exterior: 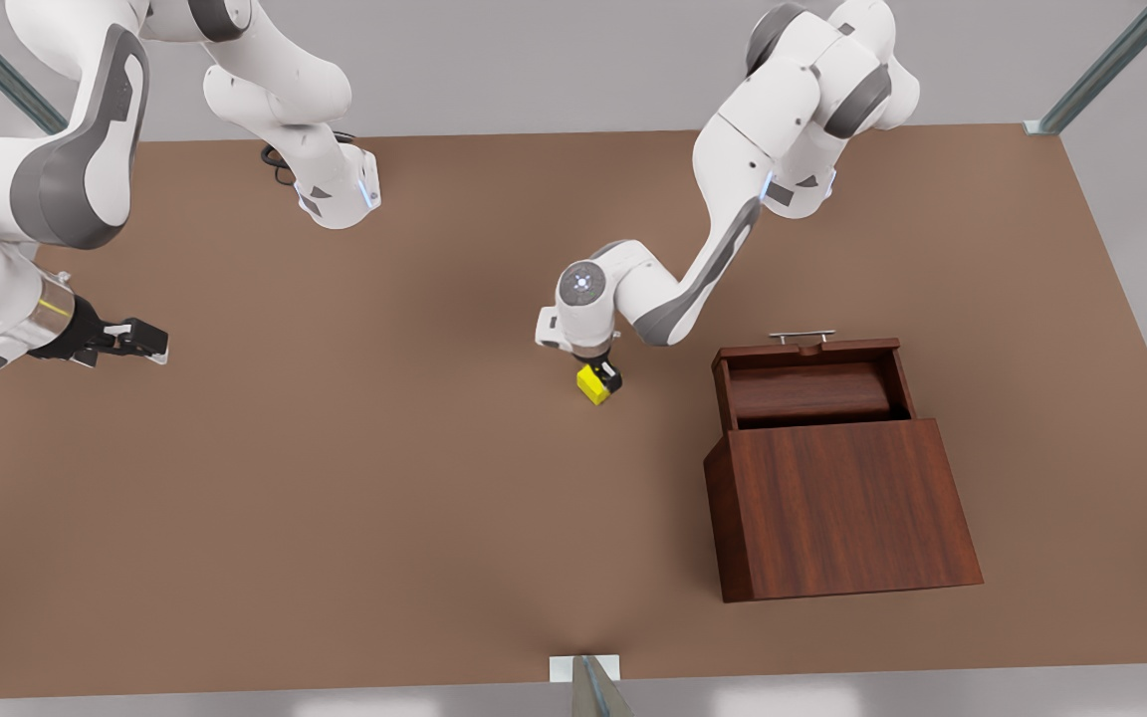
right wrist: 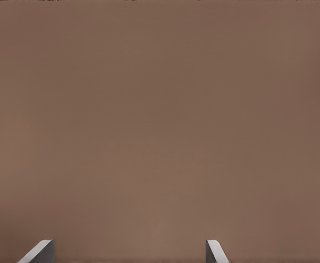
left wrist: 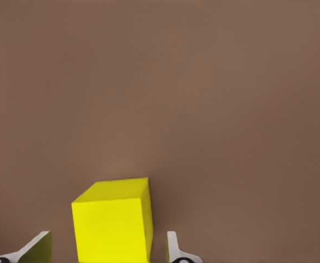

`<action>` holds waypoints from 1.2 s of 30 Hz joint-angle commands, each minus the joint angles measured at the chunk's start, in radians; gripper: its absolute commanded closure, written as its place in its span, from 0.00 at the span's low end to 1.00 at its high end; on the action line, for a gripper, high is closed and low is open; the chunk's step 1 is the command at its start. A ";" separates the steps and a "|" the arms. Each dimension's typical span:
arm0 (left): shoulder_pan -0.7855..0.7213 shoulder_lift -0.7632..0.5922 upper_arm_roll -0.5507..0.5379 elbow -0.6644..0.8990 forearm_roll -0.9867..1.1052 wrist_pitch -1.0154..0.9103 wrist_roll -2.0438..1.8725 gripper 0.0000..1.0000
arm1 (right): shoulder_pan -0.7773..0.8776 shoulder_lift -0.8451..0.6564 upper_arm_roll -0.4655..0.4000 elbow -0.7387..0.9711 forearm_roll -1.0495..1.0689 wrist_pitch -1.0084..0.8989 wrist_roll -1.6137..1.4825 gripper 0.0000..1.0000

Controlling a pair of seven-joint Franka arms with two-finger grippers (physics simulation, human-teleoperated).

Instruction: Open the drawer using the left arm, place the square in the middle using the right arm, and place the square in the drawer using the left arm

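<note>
Left arm (exterior: 733, 189) reaching in from the far right of the front view, elbow folded low, wrist pointed straight down at mid-desk. Left gripper (exterior: 601, 380) down at the square (exterior: 591, 384), fingers (left wrist: 173, 247) spread to either side of it with a sliver of gap showing on each flank in the left wrist view, so open around the cube, not clamped. Square a small bright yellow cube, clean flat faces, sharp edges, top face lighter than the shaded side, turned a little askew to the fingers. Sitting on the bare brown desk (exterior: 335, 478) about at its middle, well to the left of the wooden box (exterior: 837, 508).

Right arm (exterior: 46, 189) waiting at the front view's left edge, forearm angled down and across, right gripper (exterior: 140, 339) hanging above the desk and pointing toward the centre. Fingers (right wrist: 213, 252) set wide apart in the right wrist view, nothing between them, plain desk beneath.

Drawer (exterior: 812, 383) pulled out on the far side of the flat-topped box, dark reddish wood grain, interior exposed and shadowed, thin silver bar handle (exterior: 802, 337) on its far face. Box standing on the right half of the desk, flat top facing up, well apart from both grippers.
</note>
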 commanded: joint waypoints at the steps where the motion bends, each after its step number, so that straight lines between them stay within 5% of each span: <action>1: 0.000 0.000 0.000 -0.011 0.049 0.005 -0.010 0.00 | 0.000 0.000 0.000 0.001 0.000 0.000 0.000 0.00; 22: -0.006 0.055 0.020 -0.065 0.107 0.127 -0.073 0.00 | 0.003 0.005 0.000 0.001 -0.002 0.000 0.000 0.00; 25: -0.006 0.061 0.020 -0.063 0.107 0.128 -0.073 0.13 | 0.003 0.005 0.000 0.001 -0.002 0.000 0.000 0.00; 36: -0.006 0.067 0.020 -0.063 0.107 0.136 -0.085 0.33 | 0.003 0.006 0.001 0.001 -0.002 0.000 0.000 0.00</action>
